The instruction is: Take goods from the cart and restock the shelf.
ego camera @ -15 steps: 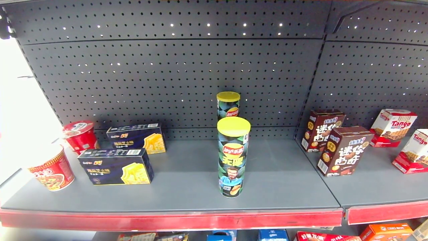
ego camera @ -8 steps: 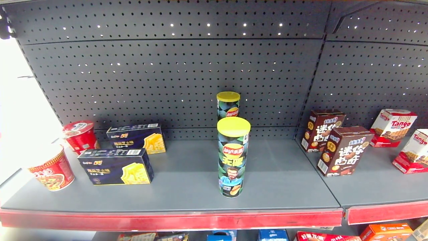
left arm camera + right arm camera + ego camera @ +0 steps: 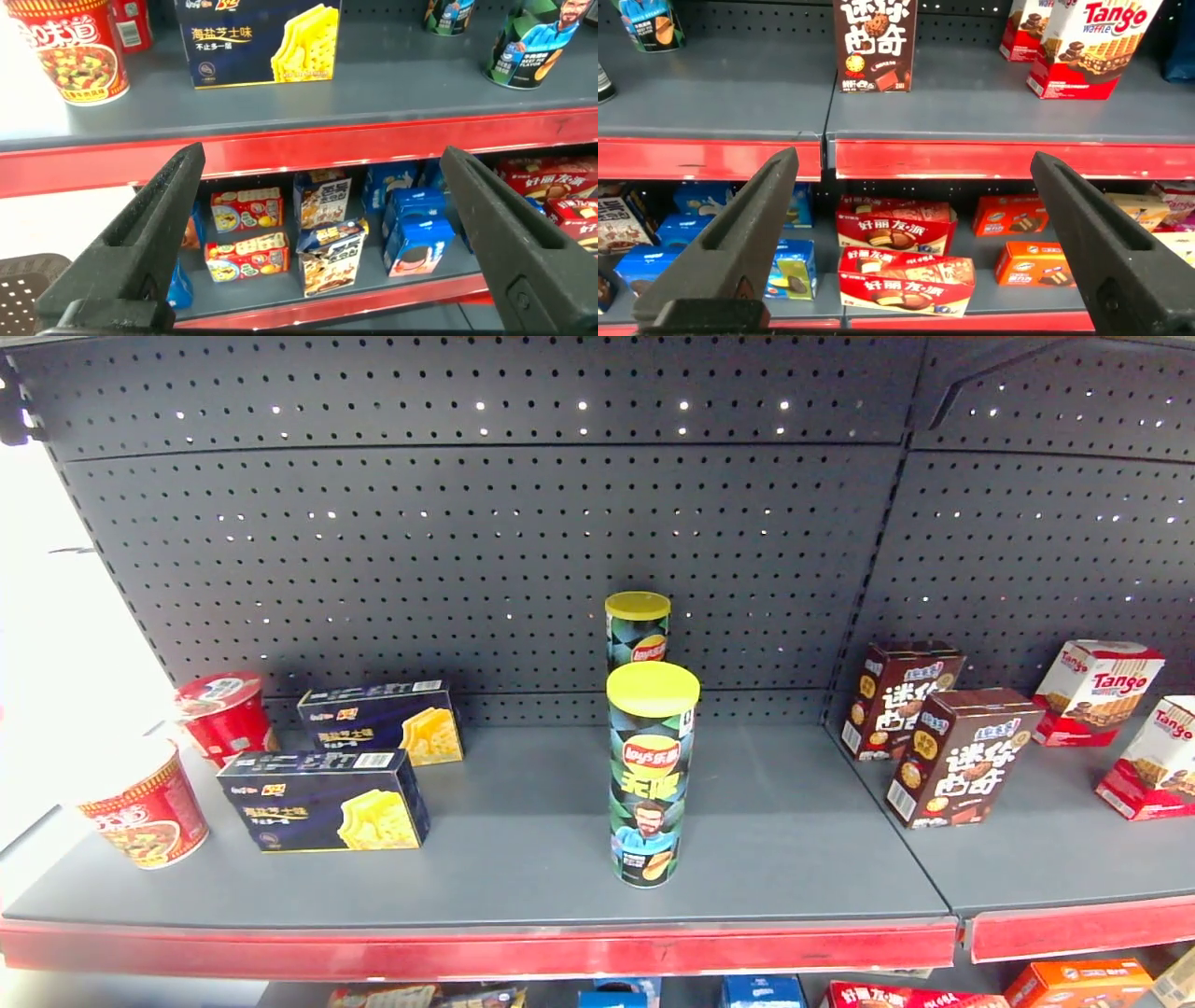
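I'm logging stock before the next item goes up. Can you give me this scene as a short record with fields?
shelf: grey, red front edge
left end: two red noodle cups, one behind the other
left of centre: two navy boxes, front and back
centre: two yellow-lidded chip cans, upright, front and back
right bay: two brown boxes, red-white wafer boxes
left claw: open, empty
right claw: open, empty
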Robot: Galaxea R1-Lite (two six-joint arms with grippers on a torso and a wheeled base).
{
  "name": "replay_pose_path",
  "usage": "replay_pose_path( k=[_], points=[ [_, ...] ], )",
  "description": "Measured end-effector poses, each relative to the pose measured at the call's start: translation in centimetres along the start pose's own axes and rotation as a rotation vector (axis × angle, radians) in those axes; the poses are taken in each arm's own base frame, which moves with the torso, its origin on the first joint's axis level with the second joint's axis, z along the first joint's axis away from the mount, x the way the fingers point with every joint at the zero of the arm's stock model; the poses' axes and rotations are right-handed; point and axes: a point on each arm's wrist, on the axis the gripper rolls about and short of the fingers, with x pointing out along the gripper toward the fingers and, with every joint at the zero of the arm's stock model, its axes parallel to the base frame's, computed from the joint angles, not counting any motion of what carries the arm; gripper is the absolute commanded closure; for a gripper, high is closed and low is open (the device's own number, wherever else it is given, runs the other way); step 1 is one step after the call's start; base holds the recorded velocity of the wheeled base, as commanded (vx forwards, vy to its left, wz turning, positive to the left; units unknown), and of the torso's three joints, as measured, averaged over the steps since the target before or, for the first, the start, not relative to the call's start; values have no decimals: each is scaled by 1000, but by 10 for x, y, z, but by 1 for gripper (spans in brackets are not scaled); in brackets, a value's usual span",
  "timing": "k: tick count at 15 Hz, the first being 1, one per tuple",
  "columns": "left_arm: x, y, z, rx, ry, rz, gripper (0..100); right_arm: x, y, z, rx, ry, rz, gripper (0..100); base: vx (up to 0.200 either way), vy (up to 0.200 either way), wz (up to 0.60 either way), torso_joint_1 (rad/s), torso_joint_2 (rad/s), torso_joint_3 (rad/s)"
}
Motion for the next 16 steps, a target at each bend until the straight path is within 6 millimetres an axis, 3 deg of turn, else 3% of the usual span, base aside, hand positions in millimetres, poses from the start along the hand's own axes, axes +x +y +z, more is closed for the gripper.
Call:
replay_pose_path(
  k=[13,16],
  points=[
    [0,0,0,-3,0,0,0,0,0,0,1,-1,-2,0,0,0,46,0,0,0],
    [0,0,1,-24,-7,1,0,0,0,0,1,-1,-2,0,133,-133,0,5,3,3]
  ],
)
